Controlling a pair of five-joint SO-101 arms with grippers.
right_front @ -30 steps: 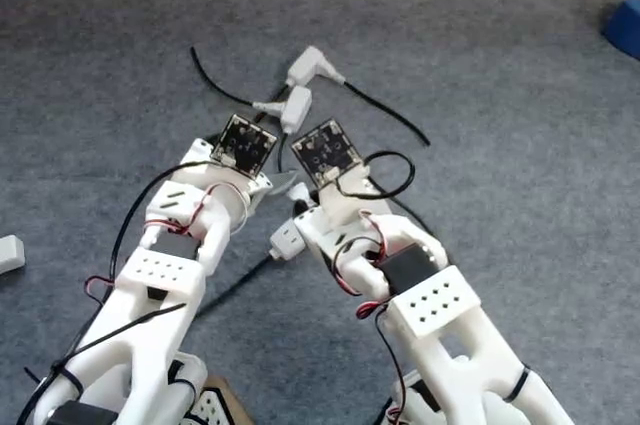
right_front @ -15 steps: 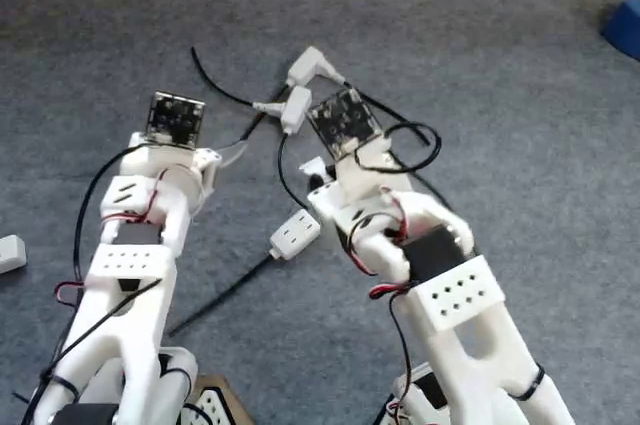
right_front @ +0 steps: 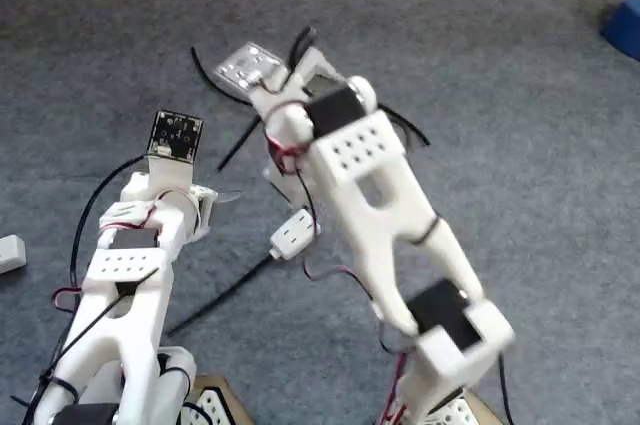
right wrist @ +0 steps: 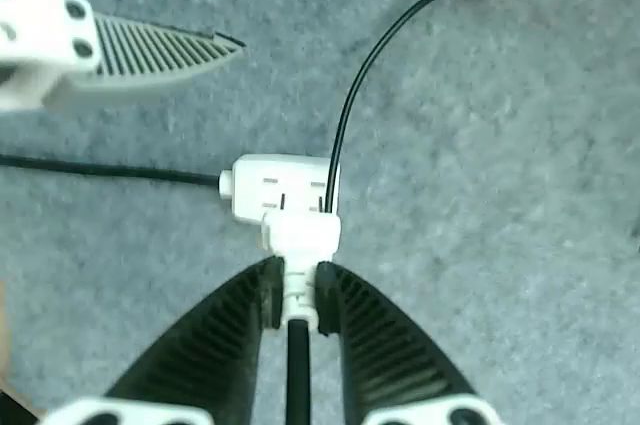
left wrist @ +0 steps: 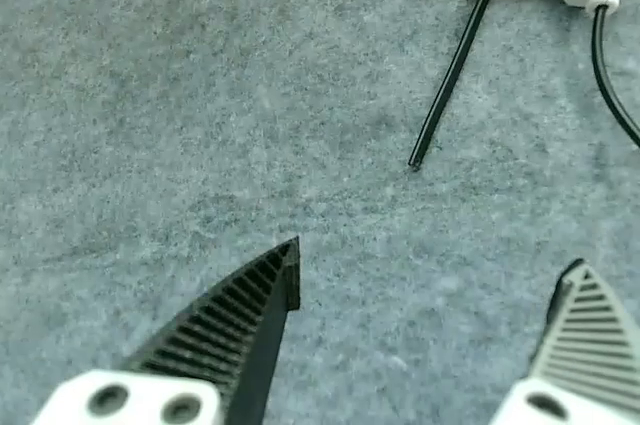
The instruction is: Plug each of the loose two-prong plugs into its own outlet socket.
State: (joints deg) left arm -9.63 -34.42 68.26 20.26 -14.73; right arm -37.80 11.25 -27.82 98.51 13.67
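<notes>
Right gripper (right wrist: 297,280) clenched on plug (right wrist: 300,233), probably light, rigid, best held by its body; left gripper (left wrist: 432,257) released, empty.

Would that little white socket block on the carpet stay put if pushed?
Probably not: the socket block looks small, light and loose, so the plug pressing it would likely slide it. The rough carpet may slow it; its thin black cord looks floppy, hardly anchoring.
</notes>
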